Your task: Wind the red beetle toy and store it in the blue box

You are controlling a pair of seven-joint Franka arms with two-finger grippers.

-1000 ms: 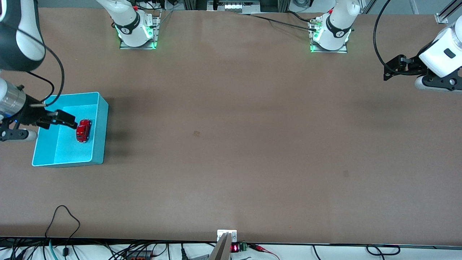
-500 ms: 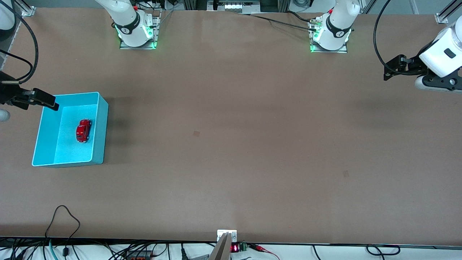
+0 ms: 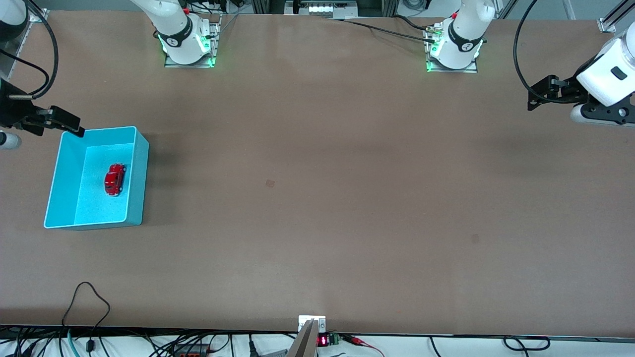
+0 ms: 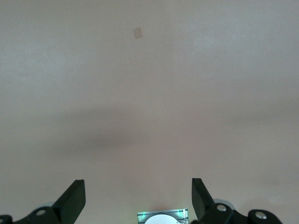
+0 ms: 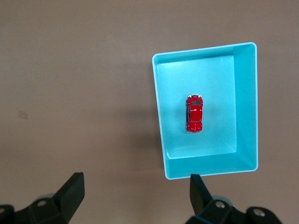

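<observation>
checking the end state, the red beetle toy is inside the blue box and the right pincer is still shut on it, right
Not quite. The red beetle toy does lie inside the blue box, but the right pincer is open, up in the air by the box's corner and holding nothing, as the right wrist view shows.

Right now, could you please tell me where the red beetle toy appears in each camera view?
Front view: red beetle toy lies in the blue box, toward the right arm's end.
Left wrist view: not in it.
Right wrist view: toy in the box.
Shared landmark: the box.
</observation>
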